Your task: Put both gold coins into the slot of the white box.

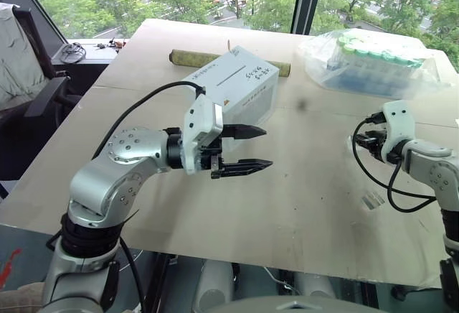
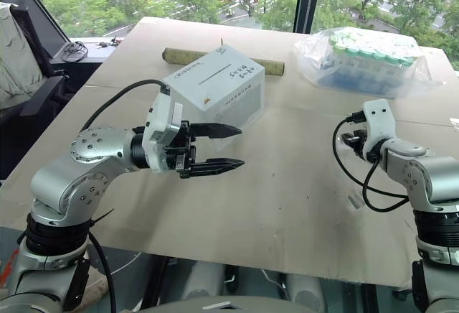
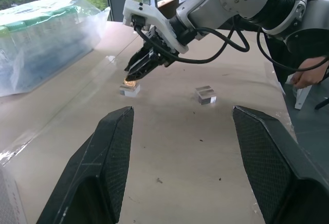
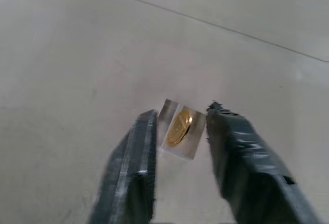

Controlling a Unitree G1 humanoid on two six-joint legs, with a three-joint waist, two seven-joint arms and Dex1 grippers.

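Note:
The white box (image 1: 240, 90) stands at the middle of the table, tilted, its thin dark slot (image 1: 231, 75) on the top face. My left gripper (image 1: 267, 147) hovers just in front of the box, open and empty, pointing right. One gold coin (image 4: 180, 127) sits on a small clear block (image 3: 129, 89) on the right side of the table. My right gripper (image 4: 181, 110) is lowered over it, one fingertip (image 4: 149, 118) on each side of the coin with a narrow gap. I see no finger touching the coin.
A second clear block (image 3: 205, 94) lies near the first. A clear bag of green-capped tubes (image 1: 373, 62) sits at the back right, and a long roll (image 1: 186, 57) lies behind the box. A person's hand (image 3: 308, 77) rests beyond the table's right side.

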